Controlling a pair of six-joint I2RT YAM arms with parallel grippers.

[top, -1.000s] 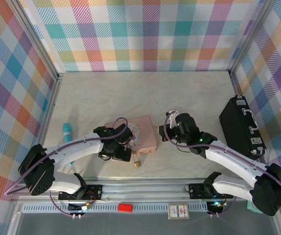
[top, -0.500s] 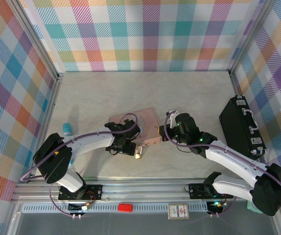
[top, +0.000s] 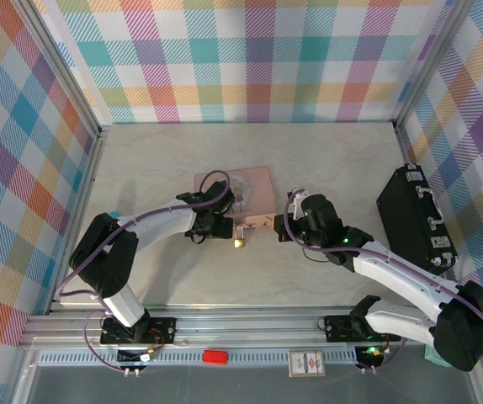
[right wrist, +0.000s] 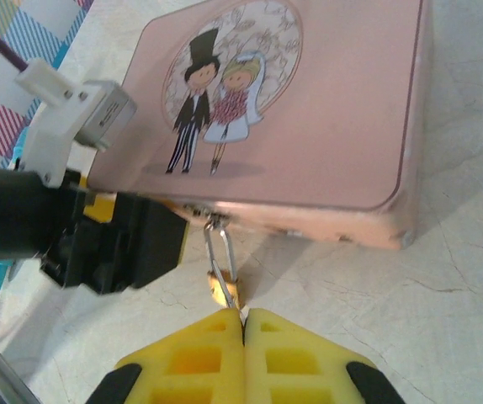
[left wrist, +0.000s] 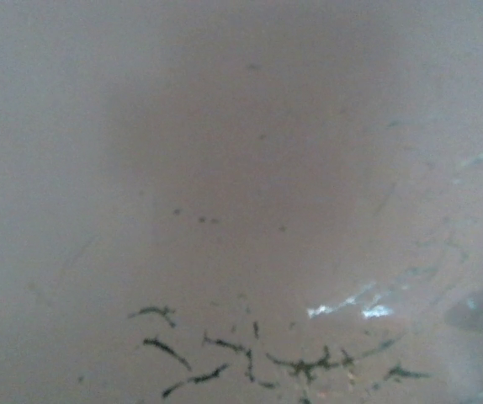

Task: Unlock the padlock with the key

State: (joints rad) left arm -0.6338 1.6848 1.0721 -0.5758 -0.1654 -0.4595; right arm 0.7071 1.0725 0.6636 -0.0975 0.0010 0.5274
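Right wrist: yellow-fingered right gripper holds the thin grey key clear of the tiny brass-gold padlock. Black left gripper: open or closed, we cannot tell. We advise slow, straight insertion.

Left wrist view: we get blurred pinkish surface, dark scratches low; we cannot identify it. Padlock body in view just beyond yellow tips of right gripper. Key too small; we cannot pick it out. Left gripper cut by frame edge; we cannot read jaw stance.

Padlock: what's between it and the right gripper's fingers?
Right wrist view: only a thin grey sliver, probably the key, sticks out from the shut right gripper, with a gap to the padlock.
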